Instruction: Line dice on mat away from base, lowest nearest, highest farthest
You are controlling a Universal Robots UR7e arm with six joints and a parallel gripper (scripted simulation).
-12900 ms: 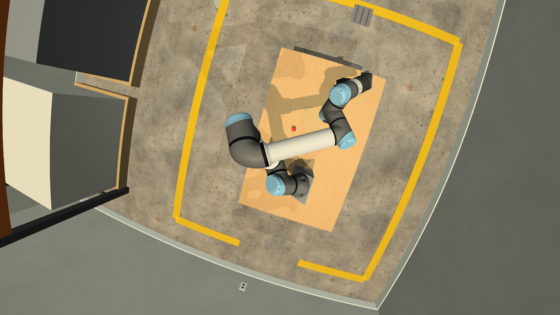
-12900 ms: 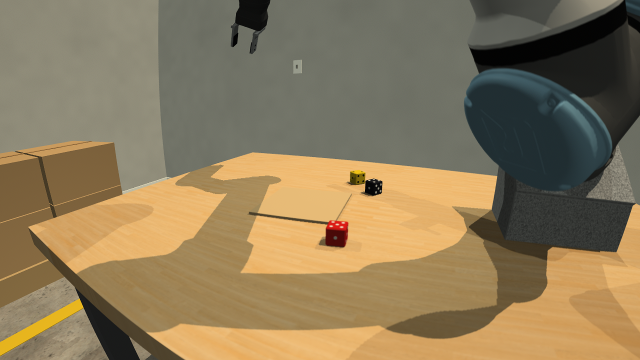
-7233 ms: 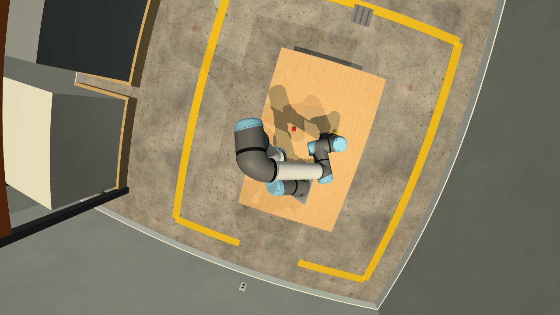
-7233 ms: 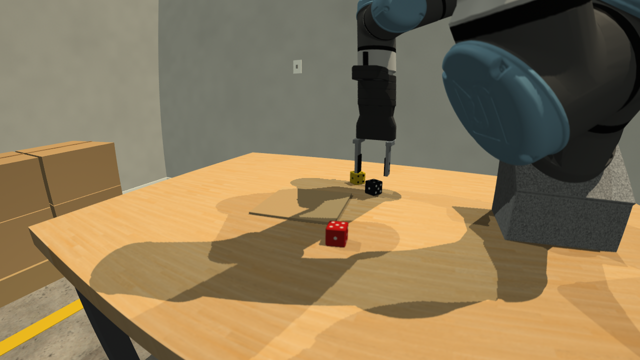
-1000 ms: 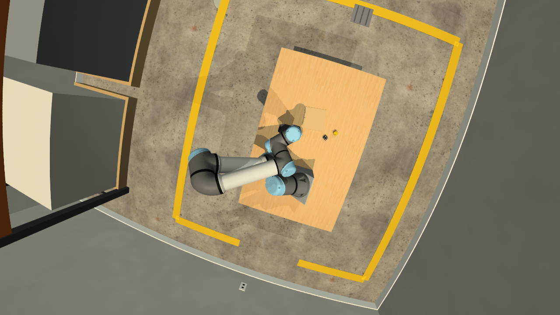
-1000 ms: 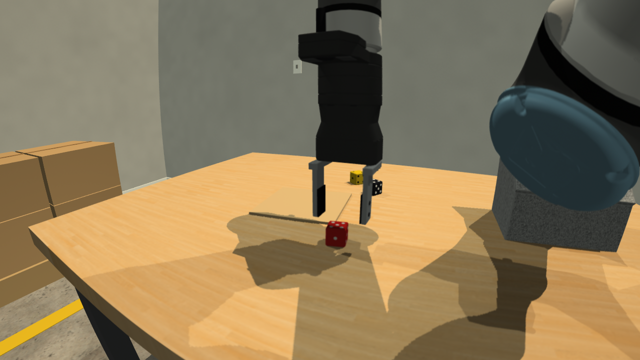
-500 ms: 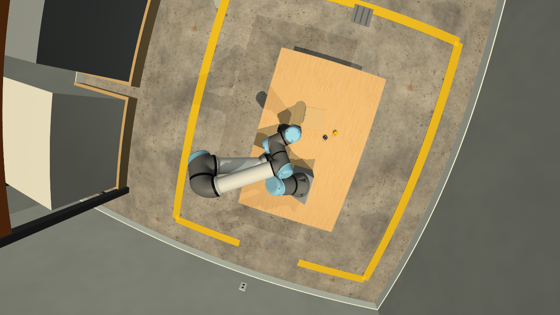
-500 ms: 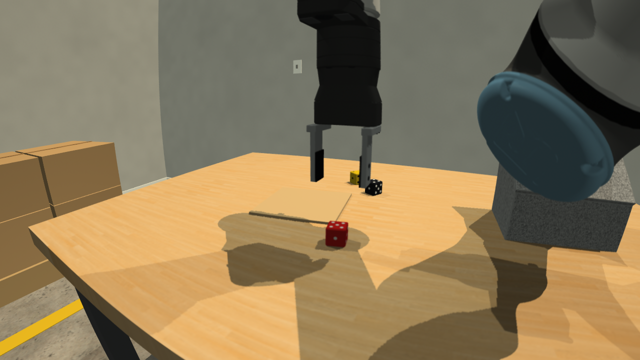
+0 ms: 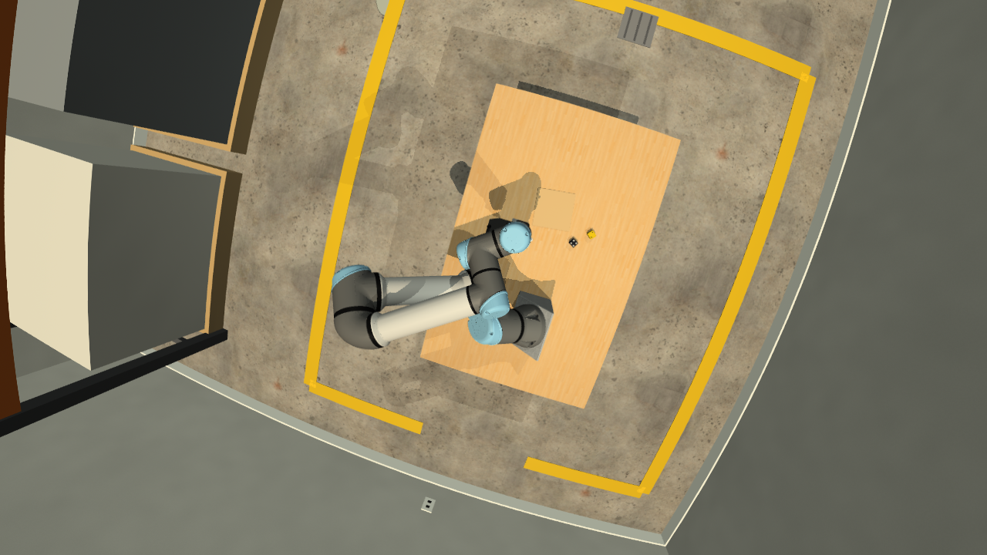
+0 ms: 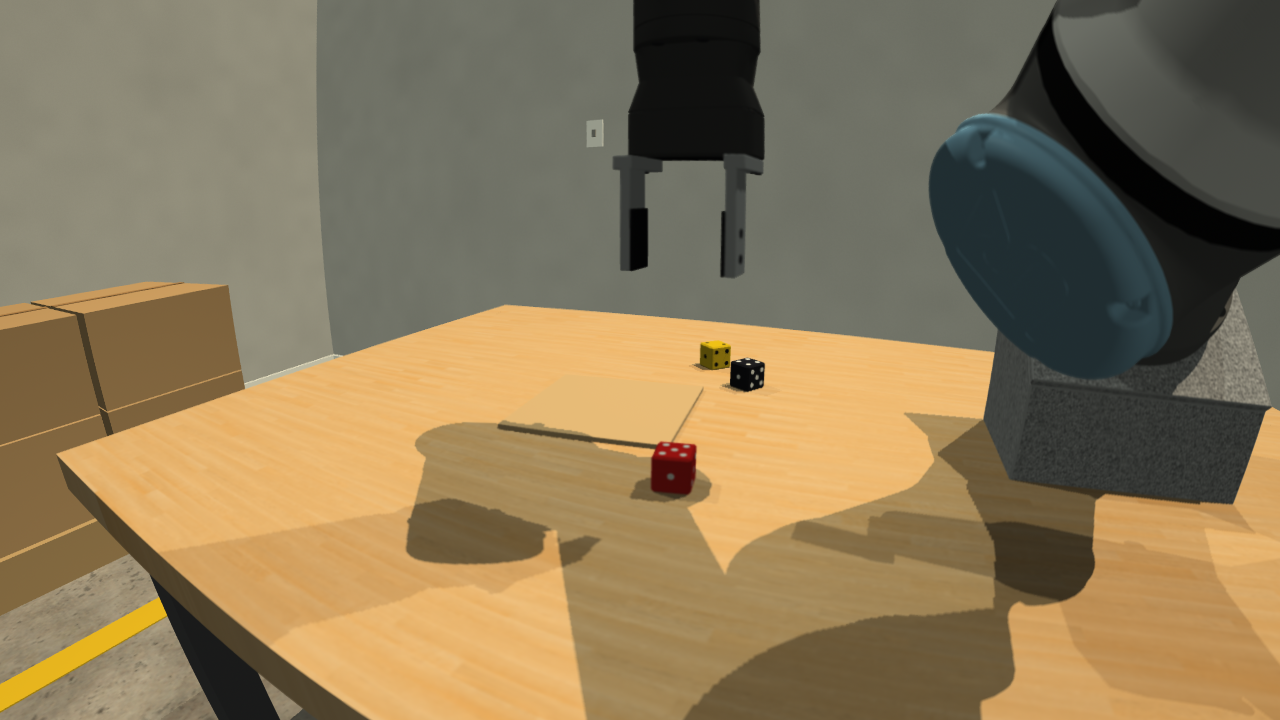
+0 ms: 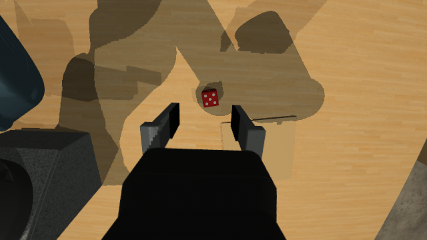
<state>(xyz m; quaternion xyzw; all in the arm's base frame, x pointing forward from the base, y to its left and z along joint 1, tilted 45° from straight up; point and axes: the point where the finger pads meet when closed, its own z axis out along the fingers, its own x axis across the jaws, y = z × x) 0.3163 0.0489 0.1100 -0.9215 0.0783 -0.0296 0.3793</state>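
The tool hangs high above the surface with its jaws apart and empty, apparently free to pick a die. The red die sits off the mat, just beside its corner, at about 5 o'clock from it in the exterior view. The yellow die and black die lie off it too, at 2 o'clock. The wrist and exterior views show red's five pips; the top view hides red under the arm.

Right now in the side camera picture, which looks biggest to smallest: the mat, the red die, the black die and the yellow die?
1. The mat, by far.
2. The red die, though it sits nearest the camera, so it may not really be bigger.
3. The black die looks slightly bigger than the yellow die.
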